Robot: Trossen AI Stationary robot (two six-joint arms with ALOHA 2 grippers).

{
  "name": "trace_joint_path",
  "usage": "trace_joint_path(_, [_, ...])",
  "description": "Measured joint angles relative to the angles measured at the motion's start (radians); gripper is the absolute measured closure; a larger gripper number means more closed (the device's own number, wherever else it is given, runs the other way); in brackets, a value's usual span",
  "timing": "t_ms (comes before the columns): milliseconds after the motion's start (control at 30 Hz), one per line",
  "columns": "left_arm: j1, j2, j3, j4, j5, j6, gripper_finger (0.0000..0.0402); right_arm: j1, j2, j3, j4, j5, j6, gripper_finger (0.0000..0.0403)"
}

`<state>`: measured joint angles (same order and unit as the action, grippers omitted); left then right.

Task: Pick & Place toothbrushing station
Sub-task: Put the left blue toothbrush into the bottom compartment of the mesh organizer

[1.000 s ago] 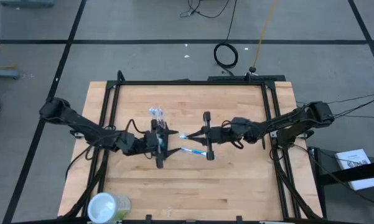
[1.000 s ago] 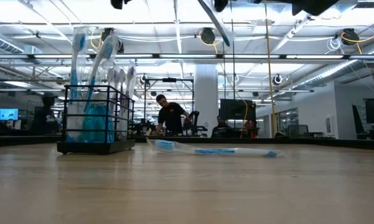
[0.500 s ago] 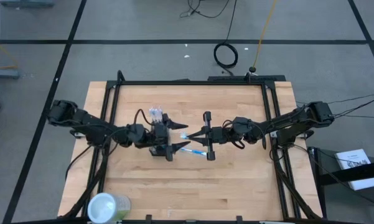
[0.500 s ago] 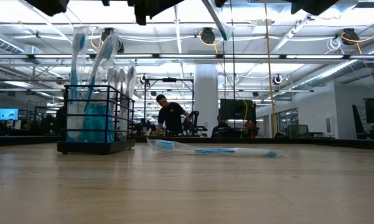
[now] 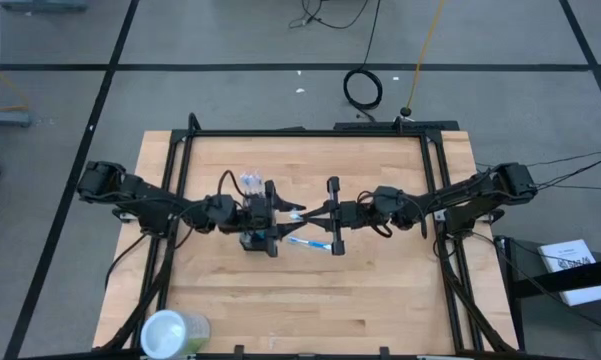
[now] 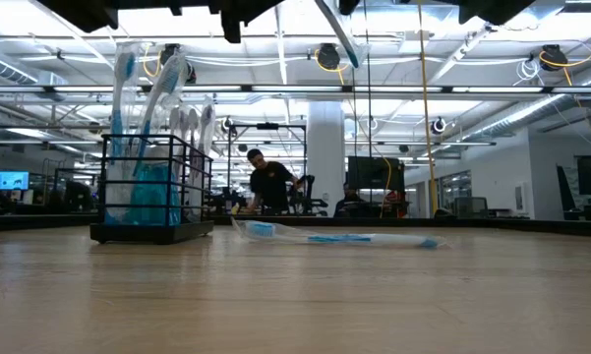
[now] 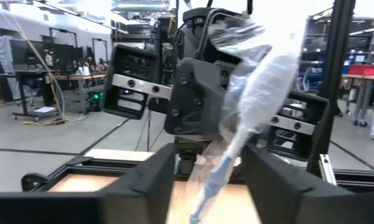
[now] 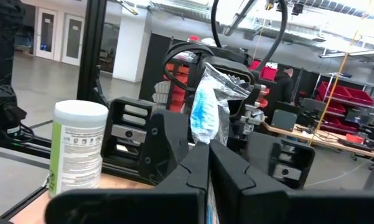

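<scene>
right hand (image 5: pixel 302 215) is pinched tight on a wrapped toothbrush (image 8: pixel 206 112) mid-surface; left hand (image 5: pixel 276 220) sits half-wide around that wrapper, ungripped. Black mesh holder (image 5: pixel 250 188) at its 11 o'clock, another wrapped brush (image 5: pixel 308 242) at 4

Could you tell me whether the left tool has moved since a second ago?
Yes. The left tool has moved rightward across the table, toward the right tool.

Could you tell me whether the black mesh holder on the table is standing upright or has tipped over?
Upright. In the low view the black mesh holder sits flat on the table, with its toothbrushes pointing up.
</scene>
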<state>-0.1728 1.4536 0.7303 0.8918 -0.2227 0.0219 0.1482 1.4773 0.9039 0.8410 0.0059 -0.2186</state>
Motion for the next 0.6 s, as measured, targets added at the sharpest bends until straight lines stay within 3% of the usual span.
trace_joint_path(267, [0.005, 0.0, 0.0, 0.015, 0.005, -0.005, 0.0382, 0.0, -0.001, 0.002, -0.023, 0.007, 0.035, 0.0402])
trace_joint_path(433, [-0.015, -0.015, -0.001, 0.0, -0.016, -0.006, 0.0372, 0.001, -0.001, 0.004, -0.053, -0.003, 0.067, 0.0394])
trace_joint_path(600, [-0.067, -0.095, -0.001, -0.136, -0.13, -0.008, 0.0389, 0.008, -0.05, -0.001, -0.181, 0.032, 0.012, 0.0346])
